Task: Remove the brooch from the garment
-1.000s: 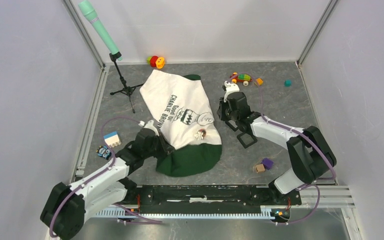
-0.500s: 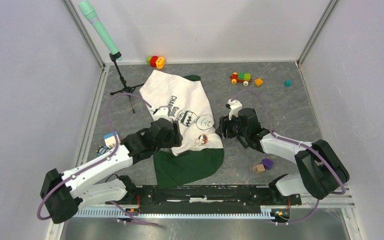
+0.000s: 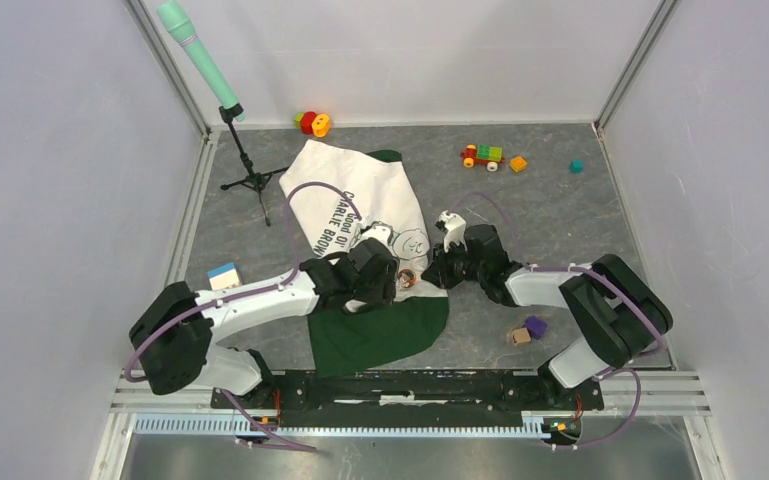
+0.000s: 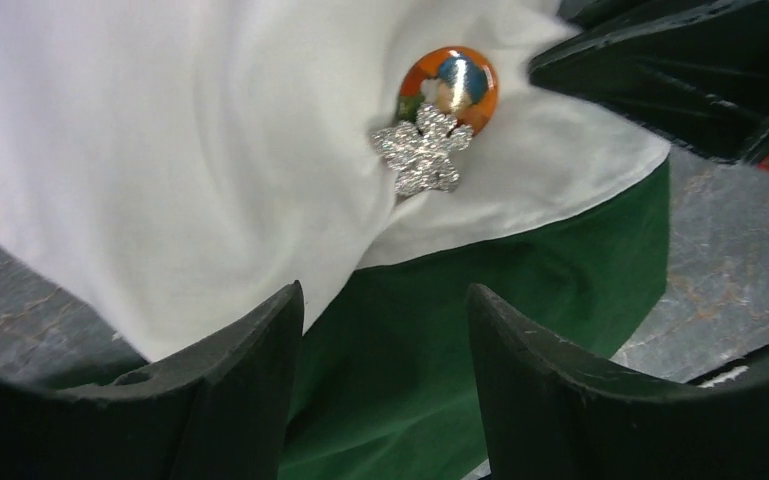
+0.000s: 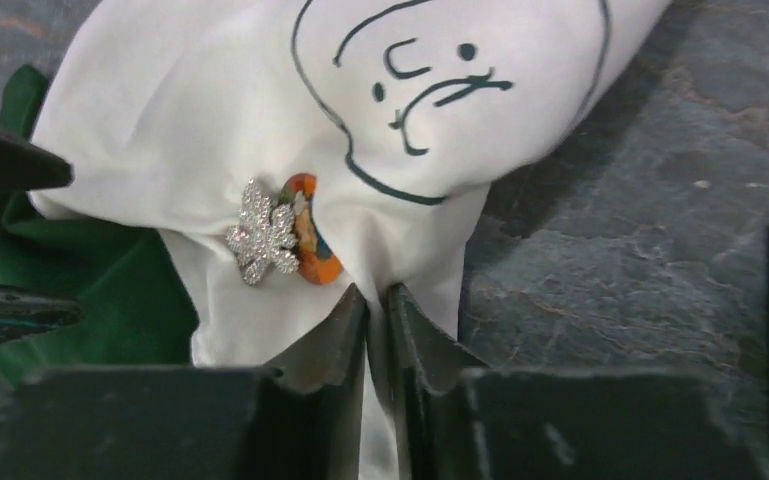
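1. Top view: the garment [image 3: 345,195] lies crumpled mid-tabletop [image 3: 560,215], white part toward the far side, green hem [image 3: 380,335] toward the arms. The brooch [image 3: 404,279] is on the white cloth just above the hem, between the two arms' tips. The left gripper [image 3: 388,282] is over the cloth just left of it and the right gripper [image 3: 434,272] is at the cloth edge just right of it. Jaws are too small to judge here.
2. Left wrist: left gripper [image 4: 385,300] jaws are apart, nothing between them, hovering over the white/green border. The silver glittery brooch [image 4: 422,150] is pinned on white cloth ahead of the jaws, touching and overlapping a round orange badge [image 4: 452,85].
3. Right wrist: right gripper [image 5: 378,305] jaws are nearly together, pinching a fold of the white garment [image 5: 190,110]. The brooch [image 5: 260,235] sits just up-left of the jaw tips, the badge [image 5: 312,250] beside it. A drawn face print [image 5: 410,70] is farther up.
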Controlling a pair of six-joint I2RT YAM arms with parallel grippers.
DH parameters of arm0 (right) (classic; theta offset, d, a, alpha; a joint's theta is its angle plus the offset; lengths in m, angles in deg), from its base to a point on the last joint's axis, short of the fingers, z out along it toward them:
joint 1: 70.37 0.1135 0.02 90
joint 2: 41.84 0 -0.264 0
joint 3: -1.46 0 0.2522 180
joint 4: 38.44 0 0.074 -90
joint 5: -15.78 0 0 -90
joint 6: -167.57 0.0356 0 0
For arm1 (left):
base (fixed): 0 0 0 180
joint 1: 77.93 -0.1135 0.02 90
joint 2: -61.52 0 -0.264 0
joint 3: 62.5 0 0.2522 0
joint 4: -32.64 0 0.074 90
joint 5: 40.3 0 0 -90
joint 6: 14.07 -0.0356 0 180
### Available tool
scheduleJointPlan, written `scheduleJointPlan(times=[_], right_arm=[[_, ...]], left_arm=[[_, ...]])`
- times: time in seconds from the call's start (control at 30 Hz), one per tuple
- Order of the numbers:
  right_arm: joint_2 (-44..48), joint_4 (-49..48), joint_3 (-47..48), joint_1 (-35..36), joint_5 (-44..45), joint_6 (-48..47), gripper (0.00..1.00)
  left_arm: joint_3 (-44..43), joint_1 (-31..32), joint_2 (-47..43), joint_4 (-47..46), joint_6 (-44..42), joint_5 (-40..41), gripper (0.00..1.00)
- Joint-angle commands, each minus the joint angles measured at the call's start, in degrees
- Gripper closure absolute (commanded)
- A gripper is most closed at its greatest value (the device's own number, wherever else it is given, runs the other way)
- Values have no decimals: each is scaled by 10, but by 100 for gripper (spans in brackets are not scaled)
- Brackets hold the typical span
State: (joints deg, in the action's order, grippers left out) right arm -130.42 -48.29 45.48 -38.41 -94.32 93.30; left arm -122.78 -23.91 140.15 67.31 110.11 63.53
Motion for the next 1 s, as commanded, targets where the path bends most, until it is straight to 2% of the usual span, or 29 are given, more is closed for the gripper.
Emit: scheduleJointPlan(times=[0.0,0.03,0.13,0.27,0.53,0.77,0.97], right_arm=[[6,-100,-27,2,-78,39,96],[18,-123,-37,2,-87,51,100],[64,-134,-40,2,-113,72,100],[126,-125,-39,2,-152,96,100],[199,-86,-28,2,-178,120,100],[233,-66,-26,4,-161,135,100],[233,-62,-20,16,-163,136,100]], left_arm=[[4,1,-2,-76,-25,-42,34],[11,1,-8,-85,-27,-46,34],[33,1,-30,-117,-43,-64,34],[87,1,-87,-217,-66,-133,33],[150,1,-183,-310,-32,-131,38],[170,1,-222,-301,38,-94,40],[162,0,-216,-262,134,-49,40]])
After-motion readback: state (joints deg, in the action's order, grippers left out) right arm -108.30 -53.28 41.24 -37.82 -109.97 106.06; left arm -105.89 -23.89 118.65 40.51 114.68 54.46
